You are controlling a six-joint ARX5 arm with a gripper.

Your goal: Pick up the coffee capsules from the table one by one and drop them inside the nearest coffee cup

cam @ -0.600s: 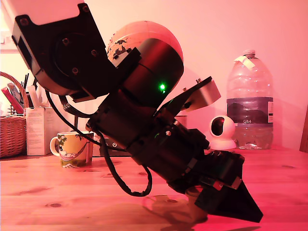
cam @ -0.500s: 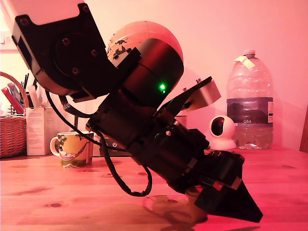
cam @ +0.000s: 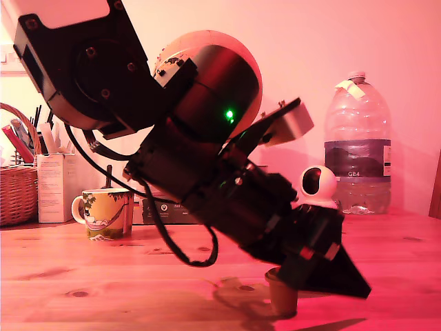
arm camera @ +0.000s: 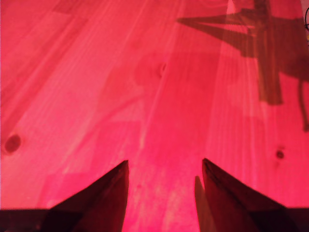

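Exterior view: gripper (cam: 324, 272) tilted low over the bench (cam: 83, 283), one capsule (cam: 282, 293) standing upright just under it, apart from the jaws as far as I can tell. Cup (cam: 103, 214) well apart, toward this view's left — long carry, a shallow pinch could tip or drop it.
Wrist view: jaws spread, nothing between — only bare planks; capsule hidden here.
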